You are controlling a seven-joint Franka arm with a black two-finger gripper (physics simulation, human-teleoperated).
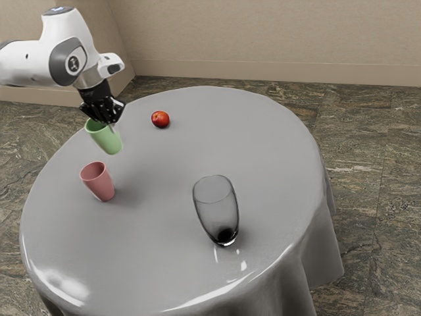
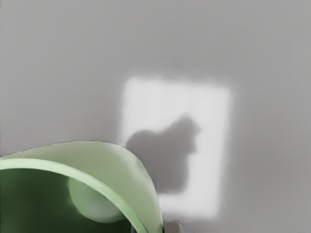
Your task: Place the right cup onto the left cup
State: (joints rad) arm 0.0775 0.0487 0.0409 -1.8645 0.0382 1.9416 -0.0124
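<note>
The black gripper (image 1: 112, 126) is at the rim of the green cup (image 1: 106, 139), with the cup's wall pinched between its two fingers. That cup hangs upright or nearly so, seemingly above the table. The pink cup (image 1: 99, 183) stands on the table apart from it, nearer the exterior view's lower edge. In the wrist view the green cup (image 2: 109, 162) shows its open mouth, and the gripper (image 2: 152, 228) has one fingertip inside the wall and one outside.
A red apple-like fruit (image 1: 160, 119) lies on the grey round table (image 1: 158, 257), to the exterior view's right of the green cup. A tall clear glass (image 1: 216, 209) stands farther toward the exterior view's right. A bright patch with a dark shadow lies on the tabletop (image 2: 262, 121).
</note>
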